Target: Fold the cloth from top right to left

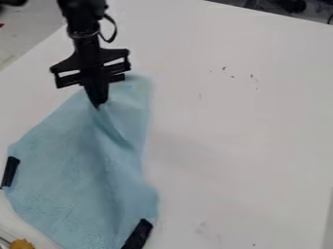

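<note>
The gripper [98,105] hangs at the upper left, its fingers together and pinching the light blue cloth [71,165] near the cloth's upper part. Creases run down and to the right from the pinched spot. A part of the cloth extends behind and to the right of the gripper, up to the cloth's top end. The rest spreads toward the lower left, over the white table.
Black strips lie at the cloth's left edge [10,171] and bottom right corner [138,235]. An orange-yellow object [21,244] is at the bottom left corner. Small dark specks mark the white table [247,131].
</note>
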`<state>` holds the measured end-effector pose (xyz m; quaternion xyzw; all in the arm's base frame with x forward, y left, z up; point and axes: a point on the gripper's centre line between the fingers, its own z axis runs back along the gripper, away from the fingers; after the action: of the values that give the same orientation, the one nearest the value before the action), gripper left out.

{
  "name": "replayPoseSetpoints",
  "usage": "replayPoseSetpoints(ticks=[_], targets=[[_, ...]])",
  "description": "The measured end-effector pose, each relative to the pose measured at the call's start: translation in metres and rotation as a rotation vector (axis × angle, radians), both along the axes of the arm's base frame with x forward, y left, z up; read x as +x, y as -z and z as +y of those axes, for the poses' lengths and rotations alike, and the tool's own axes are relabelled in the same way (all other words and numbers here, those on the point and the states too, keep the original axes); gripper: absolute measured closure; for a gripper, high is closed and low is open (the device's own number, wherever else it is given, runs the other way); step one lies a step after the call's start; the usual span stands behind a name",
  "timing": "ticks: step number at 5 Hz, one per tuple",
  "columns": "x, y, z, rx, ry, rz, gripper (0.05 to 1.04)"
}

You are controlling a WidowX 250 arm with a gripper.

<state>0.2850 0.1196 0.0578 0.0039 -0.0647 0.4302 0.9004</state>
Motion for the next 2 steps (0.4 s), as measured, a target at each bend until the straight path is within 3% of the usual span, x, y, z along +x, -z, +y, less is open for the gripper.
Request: replayPoseSetpoints(ticks=[1,2], targets=[[-0.0085,0.008,0.008,-0.024,-0.007,-0.014,0.851],[-0.0143,0.0084,0.0122,-0.01,-0.011,0.016,0.588]])
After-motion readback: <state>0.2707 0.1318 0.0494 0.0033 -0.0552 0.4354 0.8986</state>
